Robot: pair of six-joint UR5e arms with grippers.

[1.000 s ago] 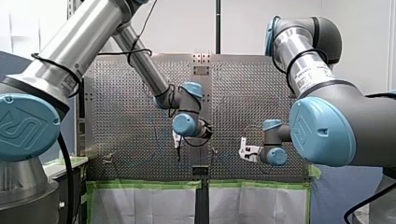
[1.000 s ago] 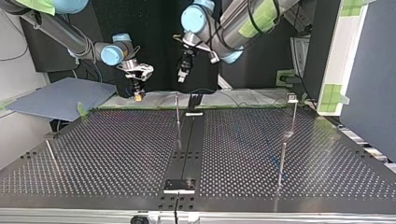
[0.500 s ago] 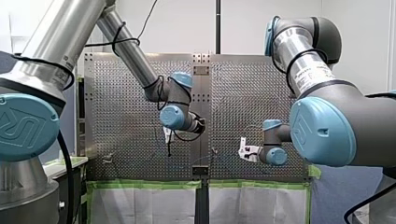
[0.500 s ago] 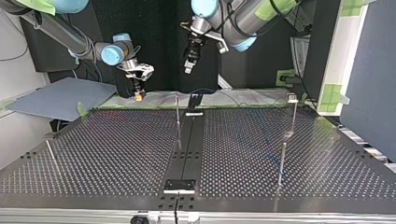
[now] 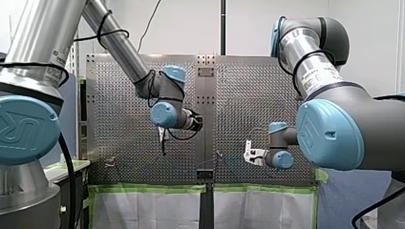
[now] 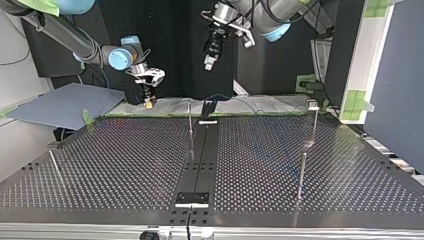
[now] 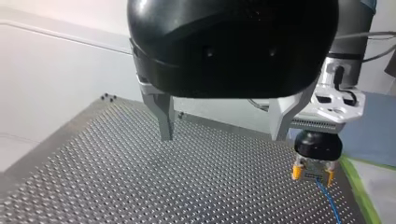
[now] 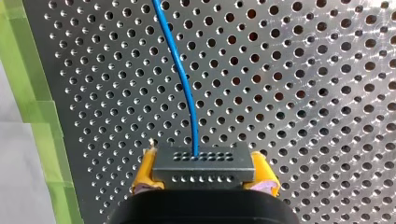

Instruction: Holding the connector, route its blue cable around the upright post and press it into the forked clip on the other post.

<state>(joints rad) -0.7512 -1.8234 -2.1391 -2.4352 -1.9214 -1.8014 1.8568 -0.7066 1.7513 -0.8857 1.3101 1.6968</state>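
- Two arms, two grippers. My right gripper (image 8: 204, 176) has its two yellow pads (image 8: 144, 171) clamped on the one dark connector (image 8: 203, 161), one pad on each side.
- One blue cable (image 8: 184, 84) comes out of the connector's face and runs off ahead over the perforated table (image 8: 303, 93).
- My left gripper (image 7: 223, 135) is wide open. Its two metal fingers (image 7: 164, 116) have nothing between them, and it hangs above the table near the right one.
- In the top view I count four thin posts (image 6: 190, 125) on the table. The far-right post (image 6: 314, 122) has a small head on top, too small to tell if it's forked.
- The connector sits at the table's far edge there, left of the middle post.
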